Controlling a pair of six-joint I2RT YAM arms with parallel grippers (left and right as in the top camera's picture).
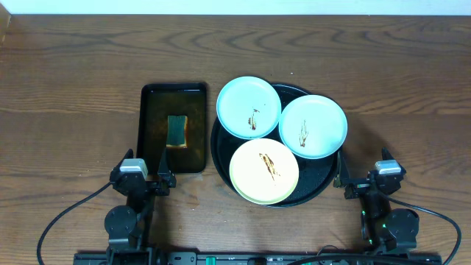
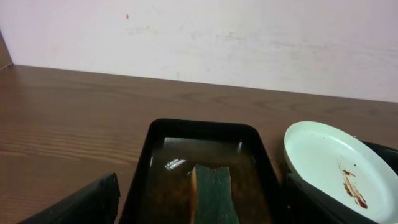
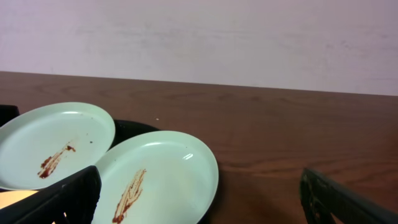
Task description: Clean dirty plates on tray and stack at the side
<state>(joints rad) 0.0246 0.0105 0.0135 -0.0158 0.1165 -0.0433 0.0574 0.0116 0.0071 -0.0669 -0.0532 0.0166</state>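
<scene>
Three dirty plates with brown sauce smears lie on the round black tray (image 1: 221,151): a pale blue plate (image 1: 249,107) at the back left, a pale blue plate (image 1: 313,126) at the right and a pale yellow plate (image 1: 264,171) at the front. My left gripper (image 1: 144,175) is open and empty at the near end of the sponge tray. My right gripper (image 1: 362,179) is open and empty just right of the round tray. The right wrist view shows both blue plates, the right one (image 3: 155,180) and the back one (image 3: 53,143). The left wrist view shows the back blue plate (image 2: 339,168).
A rectangular black tray (image 1: 151,125) with brownish water holds a green-yellow sponge (image 1: 177,131), left of the round tray; it shows in the left wrist view (image 2: 214,193). The wooden table (image 1: 66,96) runs to a pale wall behind.
</scene>
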